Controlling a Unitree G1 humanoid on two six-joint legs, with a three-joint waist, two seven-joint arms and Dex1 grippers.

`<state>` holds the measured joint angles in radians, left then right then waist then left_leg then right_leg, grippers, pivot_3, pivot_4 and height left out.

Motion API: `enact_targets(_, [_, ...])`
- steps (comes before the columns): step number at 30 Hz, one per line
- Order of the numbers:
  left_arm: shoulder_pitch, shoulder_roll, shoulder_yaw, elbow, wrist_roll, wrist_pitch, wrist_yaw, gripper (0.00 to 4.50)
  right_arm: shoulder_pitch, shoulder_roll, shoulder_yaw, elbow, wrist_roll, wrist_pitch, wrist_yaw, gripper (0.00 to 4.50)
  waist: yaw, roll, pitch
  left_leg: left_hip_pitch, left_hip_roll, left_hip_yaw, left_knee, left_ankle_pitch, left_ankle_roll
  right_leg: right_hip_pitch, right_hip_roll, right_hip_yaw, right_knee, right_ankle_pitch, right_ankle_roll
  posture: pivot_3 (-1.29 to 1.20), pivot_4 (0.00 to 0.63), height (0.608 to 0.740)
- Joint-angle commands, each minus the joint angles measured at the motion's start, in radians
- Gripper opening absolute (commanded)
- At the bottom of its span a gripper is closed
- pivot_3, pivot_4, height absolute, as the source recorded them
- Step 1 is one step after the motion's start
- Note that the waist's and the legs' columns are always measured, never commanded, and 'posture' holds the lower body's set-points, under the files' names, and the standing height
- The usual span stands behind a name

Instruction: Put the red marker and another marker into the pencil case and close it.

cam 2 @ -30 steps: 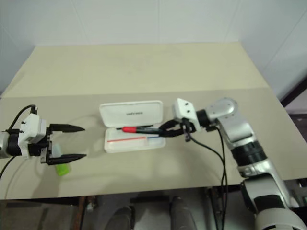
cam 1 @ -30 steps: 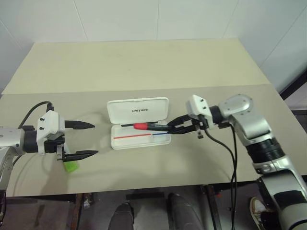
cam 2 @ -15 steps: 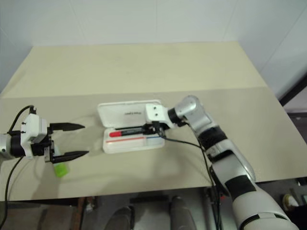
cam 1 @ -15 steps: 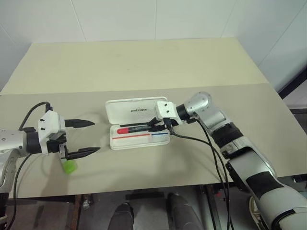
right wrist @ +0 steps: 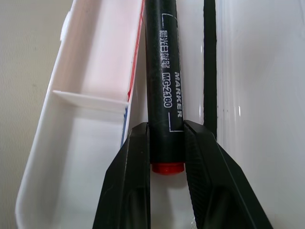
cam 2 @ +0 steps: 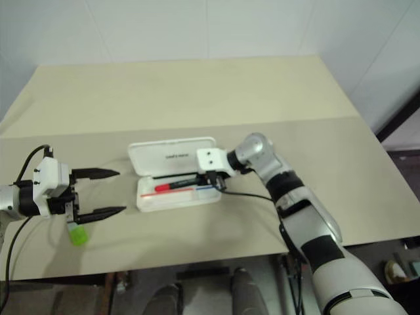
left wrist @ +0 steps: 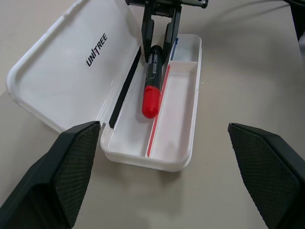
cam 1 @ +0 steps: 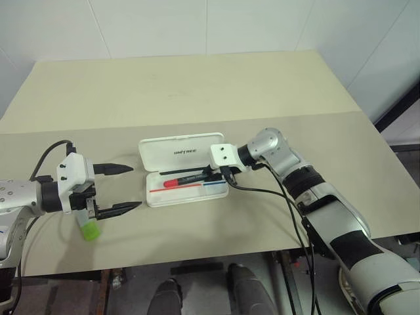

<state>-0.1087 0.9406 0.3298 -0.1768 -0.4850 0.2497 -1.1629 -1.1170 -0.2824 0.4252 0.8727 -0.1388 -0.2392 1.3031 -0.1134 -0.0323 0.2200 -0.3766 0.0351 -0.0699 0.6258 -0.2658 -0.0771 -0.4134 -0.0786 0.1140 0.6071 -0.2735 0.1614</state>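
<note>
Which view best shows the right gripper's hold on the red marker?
The right wrist view: both fingers clamp the red marker's black barrel. The left wrist view shows the right gripper from the front over the pencil case; in the eye views it's small.

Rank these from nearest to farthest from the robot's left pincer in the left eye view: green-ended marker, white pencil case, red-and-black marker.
1. Stubby pale green-ended marker, just below the left pincer.
2. White hard-plastic pencil case, to its right.
3. Thick red-and-black marker, inside that case.

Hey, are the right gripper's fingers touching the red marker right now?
Touching. The right wrist view shows both fingers pressed against the red marker on its black barrel, no gap on either side.
</note>
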Motion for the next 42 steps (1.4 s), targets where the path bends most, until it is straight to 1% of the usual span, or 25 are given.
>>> enact_targets(1, [-0.009, -0.004, -0.001, -0.016, -0.011, -0.002, 0.003, 4.50, -0.008, 0.000, -0.021, -0.037, 0.007, -0.003, 0.001, 0.63, -0.001, 0.000, 0.000, 0.000, 0.000, 0.000, 0.000, 0.000, 0.000, 0.000, 0.000, 0.000, 0.000, 0.000, 0.000, 0.00, 0.150, 0.740])
enact_targets(9, [-0.022, -0.008, -0.026, -0.013, -0.008, -0.005, 0.001, 4.50, 0.008, 0.000, -0.037, -0.109, 0.030, 0.019, -0.002, 0.63, -0.001, 0.000, 0.000, 0.000, 0.000, 0.000, 0.000, 0.000, 0.000, 0.000, 0.000, 0.000, 0.000, 0.000, 0.000, 0.00, 0.150, 0.740])
enact_targets(12, [-0.037, -0.011, -0.039, -0.002, -0.006, -0.008, 0.001, 4.50, 0.009, -0.005, -0.040, -0.109, 0.014, 0.046, -0.037, 0.63, 0.000, 0.000, 0.000, 0.000, 0.000, 0.000, 0.000, 0.000, 0.000, 0.000, 0.000, 0.000, 0.000, 0.000, 0.000, 0.00, 0.150, 0.740])
enact_targets(13, [-0.040, -0.012, -0.041, -0.001, -0.006, -0.008, -0.001, 4.50, 0.007, -0.008, -0.037, -0.100, 0.000, 0.026, -0.060, 0.63, 0.000, 0.000, 0.000, 0.000, 0.000, 0.000, 0.000, 0.000, 0.000, 0.000, 0.000, 0.000, 0.000, 0.000, 0.000, 0.00, 0.150, 0.740])
enact_targets(14, [-0.043, -0.013, -0.042, -0.001, -0.006, -0.007, -0.001, 4.50, 0.012, -0.011, -0.034, -0.102, 0.000, 0.035, -0.053, 1.35, 0.000, 0.000, 0.000, 0.000, 0.000, 0.000, 0.000, 0.000, 0.000, 0.000, 0.000, 0.000, 0.000, 0.000, 0.000, 0.00, 0.150, 0.740])
enact_targets(15, [-0.044, -0.014, -0.042, 0.000, -0.006, -0.007, -0.001, 4.50, 0.016, -0.013, -0.033, -0.105, 0.003, 0.041, -0.045, 1.66, 0.001, 0.000, 0.000, 0.000, 0.000, 0.000, 0.000, 0.000, 0.000, 0.000, 0.000, 0.000, 0.000, 0.000, 0.000, 0.00, 0.150, 0.740])
enact_targets(19, [-0.044, -0.012, -0.044, 0.001, -0.007, -0.009, -0.005, 4.50, 0.016, -0.011, -0.038, -0.109, -0.004, 0.027, -0.088, 3.07, 0.001, 0.000, 0.000, 0.000, 0.000, 0.000, 0.000, 0.000, 0.000, 0.000, 0.000, 0.000, 0.000, 0.000, 0.000, 0.00, 0.150, 0.740])
enact_targets(22, [-0.046, -0.012, -0.045, 0.003, -0.008, -0.007, -0.006, 4.50, 0.019, -0.014, -0.039, -0.124, 0.007, 0.031, -0.064, 4.11, 0.001, 0.000, 0.000, 0.000, 0.000, 0.000, -0.001, 0.000, 0.000, 0.000, 0.000, 0.000, 0.000, 0.000, 0.000, 0.00, 0.150, 0.740])
enact_targets(23, [-0.047, -0.013, -0.046, 0.003, -0.008, -0.007, -0.007, 4.50, 0.022, -0.016, -0.042, -0.133, 0.013, 0.037, -0.051, 4.39, 0.001, 0.000, 0.000, 0.000, 0.000, 0.000, -0.001, 0.000, 0.000, 0.000, 0.000, 0.000, 0.000, 0.000, 0.000, 0.00, 0.150, 0.740])
enact_targets(24, [-0.047, -0.013, -0.047, 0.003, -0.008, -0.007, -0.007, 4.50, 0.024, -0.017, -0.044, -0.140, 0.016, 0.042, -0.042, 4.48, 0.001, 0.000, 0.000, 0.000, 0.000, 0.000, -0.001, 0.000, 0.000, 0.000, 0.000, 0.000, 0.000, 0.000, 0.000, 0.00, 0.150, 0.740])
enact_targets(27, [-0.049, -0.014, -0.050, 0.006, -0.007, -0.008, -0.009, 4.50, 0.034, -0.018, -0.056, -0.181, 0.040, 0.082, -0.012, 4.48, 0.002, 0.000, 0.000, 0.000, 0.000, 0.000, -0.001, 0.000, 0.000, 0.000, 0.000, 0.000, 0.000, 0.000, 0.000, 0.00, 0.150, 0.740])
enact_targets(31, [-0.052, -0.015, -0.054, 0.012, -0.005, -0.013, -0.011, 4.50, 0.068, 0.000, -0.131, -0.344, 0.206, 0.316, 0.066, 4.48, 0.002, 0.000, 0.000, 0.000, 0.000, 0.000, -0.001, 0.000, 0.000, 0.000, 0.000, 0.000, 0.001, 0.000, 0.000, 0.00, 0.150, 0.740])
enact_targets(35, [-0.056, -0.020, -0.061, 0.014, -0.006, -0.014, -0.010, 4.50, 0.121, -0.032, -0.176, -0.518, 0.335, 0.503, 0.123, 4.48, 0.005, 0.000, 0.000, 0.000, 0.000, -0.001, 0.000, 0.000, 0.000, 0.000, 0.000, 0.000, 0.003, 0.000, 0.000, 0.00, 0.150, 0.740])
enact_targets(38, [-0.057, -0.023, -0.065, 0.014, -0.006, -0.015, -0.010, 4.50, 0.163, -0.065, -0.220, -0.636, 0.407, 0.602, 0.105, 4.48, 0.011, 0.000, 0.000, 0.000, 0.000, -0.001, 0.000, 0.000, 0.000, 0.000, 0.000, -0.001, 0.000, 0.000, 0.000, 0.00, 0.150, 0.740])
enact_targets(42, [-0.054, -0.024, -0.063, 0.010, -0.009, -0.013, -0.010, 4.50, 0.193, -0.101, -0.234, -0.711, 0.432, 0.647, 0.076, 4.48, 0.019, 0.000, 0.000, 0.000, 0.000, -0.001, 0.000, 0.000, 0.000, 0.000, 0.000, 0.000, 0.000, 0.000, 0.000, 0.00, 0.150, 0.740])
